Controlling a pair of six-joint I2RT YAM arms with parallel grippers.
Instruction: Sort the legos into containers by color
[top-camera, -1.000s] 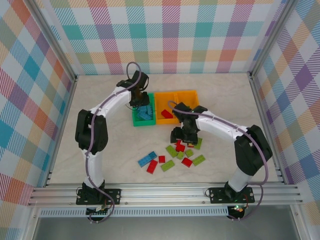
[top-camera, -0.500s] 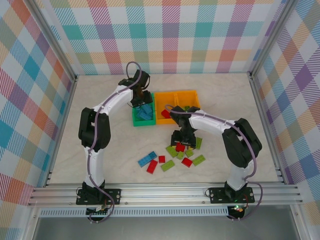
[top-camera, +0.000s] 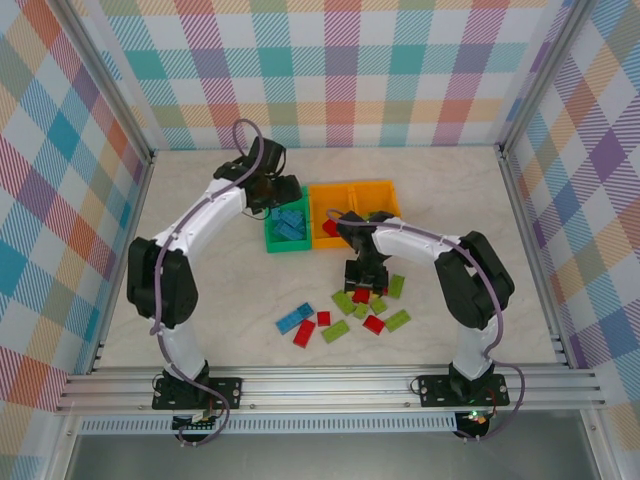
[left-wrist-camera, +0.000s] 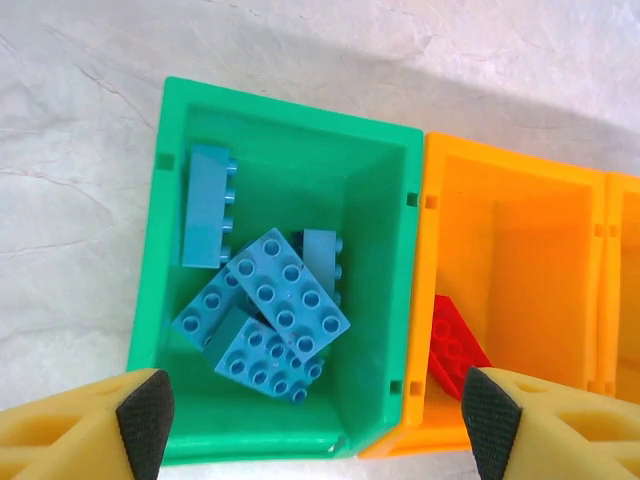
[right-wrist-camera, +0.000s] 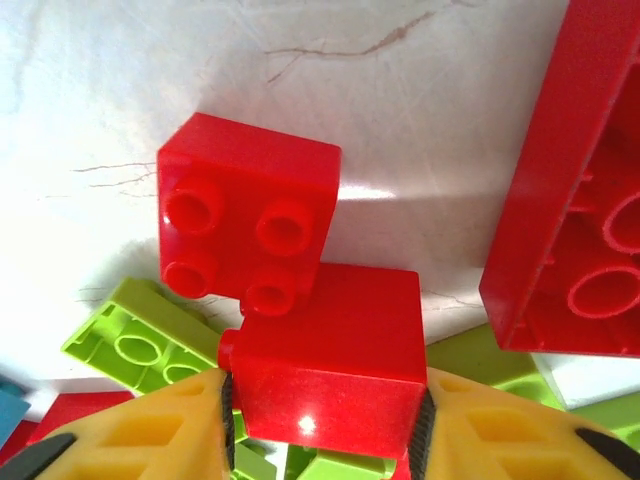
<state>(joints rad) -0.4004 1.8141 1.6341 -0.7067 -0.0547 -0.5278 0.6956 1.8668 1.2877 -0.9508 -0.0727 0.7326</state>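
Now: red brick pinched at the pile

The right gripper (right-wrist-camera: 322, 405) clamps a red lego (right-wrist-camera: 330, 345) at the loose pile (top-camera: 372, 322), nearer than the bins; the brick's near end is in view. The left gripper (left-wrist-camera: 318, 415) hangs spread above the green bin (left-wrist-camera: 290, 140) of blue legos (left-wrist-camera: 285, 300). The orange bin (left-wrist-camera: 520, 185) wall half hides a red brick (left-wrist-camera: 455, 345).

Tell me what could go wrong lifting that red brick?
The right gripper pinches a red brick whose corner touches a second red brick; that one might get dragged along. Lime green bricks crowd beside it and could be knocked about. It could also land in the outer orange bin, though the orange bin beside the green bin already holds a red piece.
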